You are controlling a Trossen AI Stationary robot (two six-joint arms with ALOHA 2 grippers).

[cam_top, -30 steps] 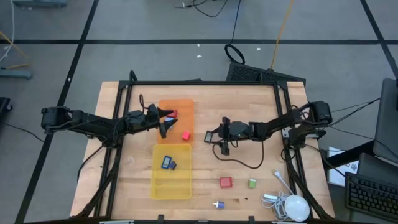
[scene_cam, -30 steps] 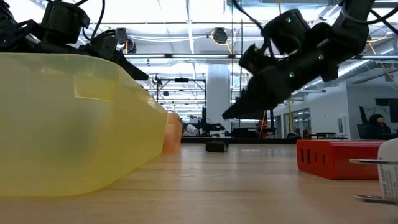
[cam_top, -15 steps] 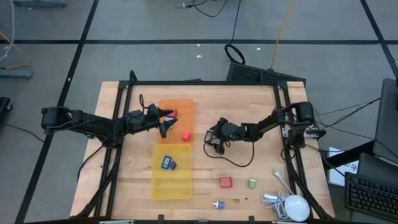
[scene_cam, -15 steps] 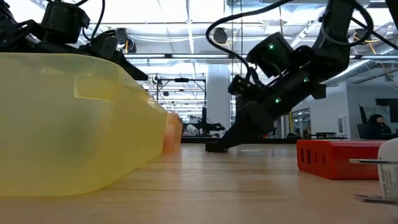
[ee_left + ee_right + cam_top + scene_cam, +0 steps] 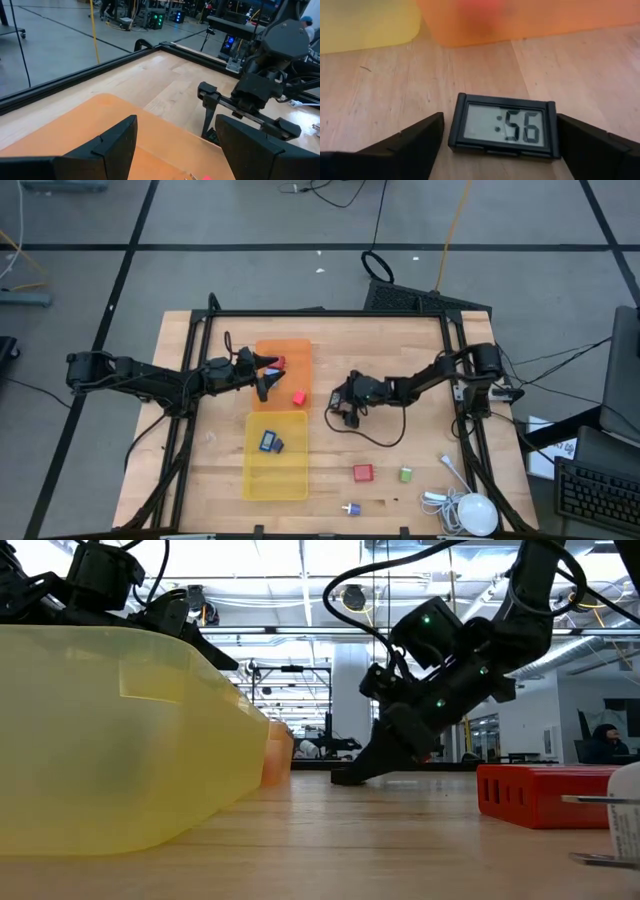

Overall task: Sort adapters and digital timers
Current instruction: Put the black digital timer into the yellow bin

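Observation:
A black digital timer [image 5: 503, 125] showing ":56" lies flat on the wooden table, display up, just right of the orange tray [image 5: 283, 348]. My right gripper [image 5: 339, 406] is down at the table, open. One finger [image 5: 415, 142] stands on each side of the timer, with a gap between them and it. My left gripper [image 5: 266, 377] hovers open over the orange tray, with nothing between its fingers. Two red adapters [image 5: 298, 397] lie in the orange tray. Blue timers [image 5: 271, 442] lie in the yellow tray [image 5: 276, 480].
A red adapter [image 5: 362, 472], a green adapter [image 5: 405, 474] and a small white-purple one [image 5: 350, 508] lie near the front edge. A white round device with a cable [image 5: 475, 513] sits at the front right corner. A black frame [image 5: 320, 313] borders the table.
My right gripper has come down and toward the table's left, tipping further downward, until its fingertips reached the table on either side of the black timer. The timer has stayed where it was.

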